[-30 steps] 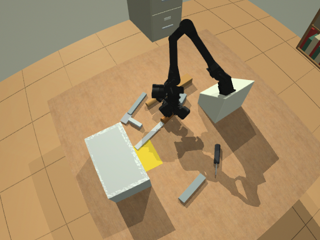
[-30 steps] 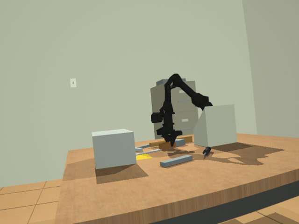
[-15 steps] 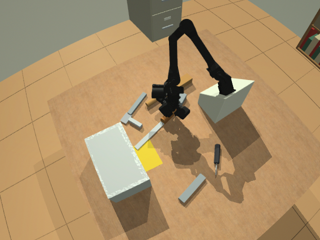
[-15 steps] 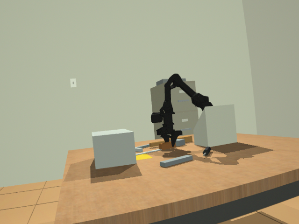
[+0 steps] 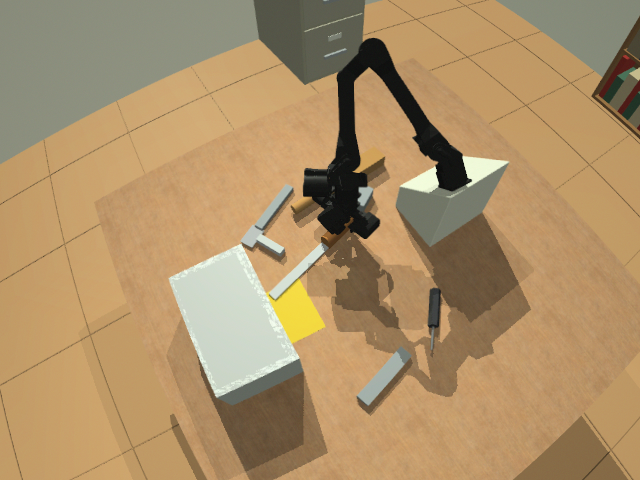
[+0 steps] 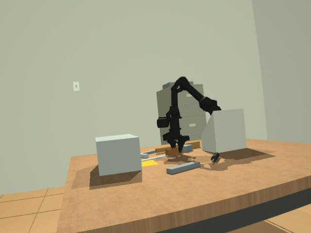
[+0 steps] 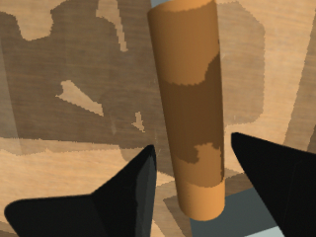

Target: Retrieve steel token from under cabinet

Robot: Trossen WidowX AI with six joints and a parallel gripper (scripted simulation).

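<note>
The flat steel token is not visible. The white cabinet (image 5: 235,320) (image 6: 119,156) stands at the left, its vent slots out of view. The yellow marked area (image 5: 302,317) (image 6: 149,163) lies in front of it. A tool with an orange handle (image 5: 332,238) (image 6: 170,152) (image 7: 193,109) and a flat pale blade (image 5: 299,270) (image 6: 155,158) lies with its blade end over the area's corner, close beside the cabinet. My gripper (image 5: 351,230) (image 6: 177,149) (image 7: 192,144) is open, its fingers on either side of the handle with gaps visible in the wrist view.
A grey block (image 5: 366,197) (image 6: 187,148) lies behind the gripper. An orange-brown wooden piece (image 5: 373,159) (image 6: 196,144) and a grey angled tool (image 5: 275,206) lie farther back. A screwdriver (image 5: 434,308) (image 6: 215,157) and a grey bar (image 5: 383,377) (image 6: 183,167) lie toward the front.
</note>
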